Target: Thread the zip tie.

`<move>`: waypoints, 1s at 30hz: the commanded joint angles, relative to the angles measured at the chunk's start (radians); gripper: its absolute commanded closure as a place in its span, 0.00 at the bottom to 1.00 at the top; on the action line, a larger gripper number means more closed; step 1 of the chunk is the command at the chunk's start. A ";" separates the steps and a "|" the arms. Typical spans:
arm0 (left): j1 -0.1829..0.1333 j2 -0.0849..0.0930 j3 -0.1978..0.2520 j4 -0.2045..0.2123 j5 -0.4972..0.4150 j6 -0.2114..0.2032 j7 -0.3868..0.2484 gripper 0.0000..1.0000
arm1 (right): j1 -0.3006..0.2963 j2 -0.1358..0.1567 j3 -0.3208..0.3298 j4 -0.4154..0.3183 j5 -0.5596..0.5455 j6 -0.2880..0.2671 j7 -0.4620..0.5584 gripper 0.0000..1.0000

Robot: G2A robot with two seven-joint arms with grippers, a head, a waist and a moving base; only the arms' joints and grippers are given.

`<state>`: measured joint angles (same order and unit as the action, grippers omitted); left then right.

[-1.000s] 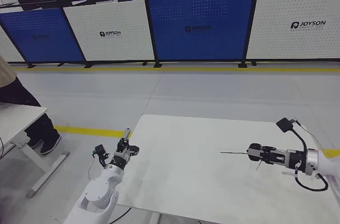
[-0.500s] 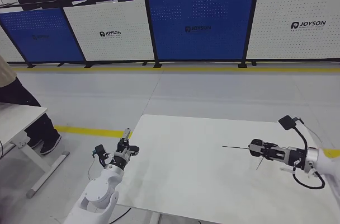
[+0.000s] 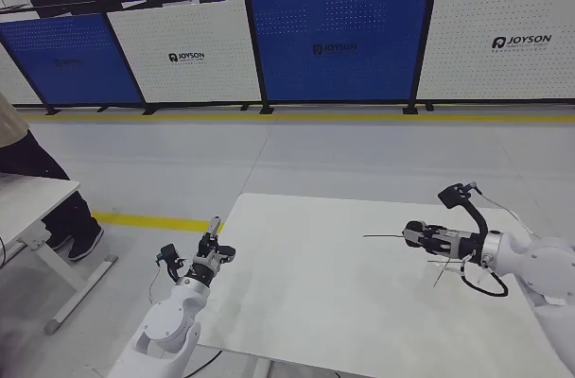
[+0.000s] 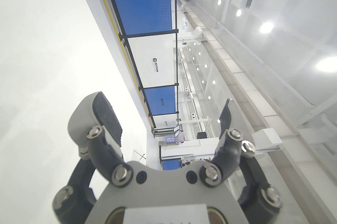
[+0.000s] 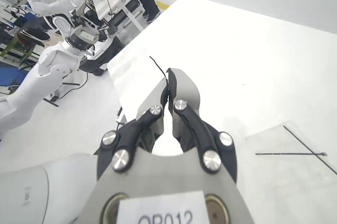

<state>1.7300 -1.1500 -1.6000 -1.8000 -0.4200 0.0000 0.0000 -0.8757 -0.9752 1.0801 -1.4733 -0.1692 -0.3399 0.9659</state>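
The zip tie [image 5: 158, 66]: a thin black strip, pinched in my right gripper [image 5: 168, 77], whose fingers are closed on it. Its free length juts straight out past the fingertips, roughly level, in the air above the table [image 3: 316, 283]. Two further black zip ties [image 5: 289, 154] lie flat and crossed on the table, near my right arm.

Three black zip ties in all, it appears: one held zip tie [image 5: 157, 65], two crossed zip ties [image 5: 289, 154], one table [image 3: 306, 283].
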 commanded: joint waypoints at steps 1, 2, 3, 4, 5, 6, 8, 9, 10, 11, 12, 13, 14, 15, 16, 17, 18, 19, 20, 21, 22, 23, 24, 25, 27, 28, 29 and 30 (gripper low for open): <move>0.000 0.000 0.000 0.000 0.000 0.000 0.000 0.00 | -0.001 0.000 0.002 -0.002 -0.001 0.000 -0.001 1.00; 0.000 0.000 0.000 0.000 0.000 0.000 0.000 0.00 | -0.001 0.000 0.002 -0.002 -0.001 0.000 -0.001 1.00; 0.000 0.000 0.000 0.000 0.000 0.000 0.000 0.00 | -0.001 0.000 0.002 -0.002 -0.001 0.000 -0.001 1.00; 0.000 0.000 0.000 0.000 0.000 0.000 0.000 0.00 | -0.001 0.000 0.002 -0.002 -0.001 0.000 -0.001 1.00; 0.000 0.000 0.000 0.000 0.000 0.000 0.000 0.00 | -0.001 0.000 0.002 -0.002 -0.001 0.000 -0.001 1.00; 0.000 0.000 0.000 0.000 0.000 0.000 0.000 0.00 | -0.001 0.000 0.002 -0.002 -0.001 0.000 -0.001 1.00; 0.000 0.000 0.000 0.000 0.000 0.000 0.000 0.00 | -0.001 0.000 0.002 -0.002 -0.001 0.000 -0.001 1.00; 0.000 0.000 0.000 0.000 0.000 0.000 0.000 0.00 | -0.001 0.000 0.002 -0.002 -0.001 0.000 -0.001 1.00; 0.000 0.000 0.000 0.000 0.000 0.000 0.000 0.00 | -0.001 0.000 0.002 -0.002 -0.001 0.000 -0.001 1.00; 0.000 0.000 0.000 0.000 0.000 0.000 0.000 0.00 | -0.001 0.000 0.002 -0.002 -0.001 0.000 -0.001 1.00; 0.000 0.000 0.000 0.000 0.000 0.000 0.000 0.00 | -0.001 0.000 0.002 -0.002 -0.001 0.000 -0.001 1.00; 0.000 0.000 0.000 0.000 0.000 0.000 0.000 0.00 | -0.001 0.000 0.002 -0.002 -0.001 0.000 -0.001 1.00; 0.000 0.000 0.000 0.000 0.000 0.000 0.000 0.00 | -0.001 0.000 0.002 -0.002 -0.001 0.000 -0.001 1.00; 0.000 0.000 0.000 0.000 0.000 0.000 0.000 0.00 | -0.001 0.000 0.002 -0.002 -0.001 0.000 -0.001 1.00; 0.000 0.000 0.000 0.000 0.000 0.000 0.000 0.00 | -0.004 0.000 0.001 -0.002 0.000 0.000 -0.006 1.00; 0.000 0.000 0.000 0.000 0.000 0.000 0.000 0.00 | -0.010 0.000 0.001 -0.004 -0.001 0.000 -0.017 1.00; 0.000 0.000 0.000 0.000 0.000 0.000 0.000 0.00 | -0.012 0.000 0.004 -0.007 -0.009 0.000 -0.026 1.00; 0.000 0.000 0.000 0.000 0.000 0.000 0.000 0.00 | -0.011 0.001 0.005 -0.012 -0.023 0.000 -0.033 1.00; 0.000 0.000 0.000 0.000 0.000 0.000 0.000 0.00 | -0.009 0.002 0.002 -0.025 -0.043 0.000 -0.037 1.00; 0.000 0.000 0.000 0.000 0.000 0.000 0.000 0.00 | -0.006 0.003 -0.002 -0.033 -0.061 0.000 -0.041 1.00; 0.000 0.000 0.000 0.000 0.000 0.000 0.000 0.00 | -0.001 0.003 -0.005 -0.024 -0.073 0.000 -0.051 1.00; 0.000 0.000 0.000 0.000 0.000 0.000 0.000 0.00 | 0.007 0.003 -0.011 -0.026 -0.091 0.000 -0.059 1.00; 0.000 0.000 0.000 0.000 0.000 0.000 0.000 0.00 | 0.014 0.003 -0.020 -0.032 -0.116 0.000 -0.071 1.00; 0.000 0.000 0.000 0.000 0.000 0.000 0.000 0.00 | 0.021 0.004 -0.035 -0.036 -0.138 0.000 -0.084 1.00; 0.000 0.000 0.000 0.000 0.000 0.000 0.000 0.00 | 0.036 0.006 -0.064 -0.052 -0.185 0.000 -0.097 1.00; 0.000 0.000 0.000 0.000 0.000 0.000 0.000 0.00 | 0.044 0.007 -0.090 -0.052 -0.222 0.000 -0.112 1.00; 0.000 0.000 0.000 0.000 0.000 0.000 0.000 0.00 | 0.051 0.008 -0.111 -0.045 -0.243 0.000 -0.121 1.00; 0.000 0.000 0.000 0.000 0.000 0.000 0.000 0.00 | 0.061 0.007 -0.130 -0.033 -0.253 0.000 -0.135 1.00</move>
<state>1.7300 -1.1500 -1.6000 -1.8000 -0.4200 0.0000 0.0000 -0.8234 -0.9677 0.9701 -1.5179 -0.4089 -0.3400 0.8432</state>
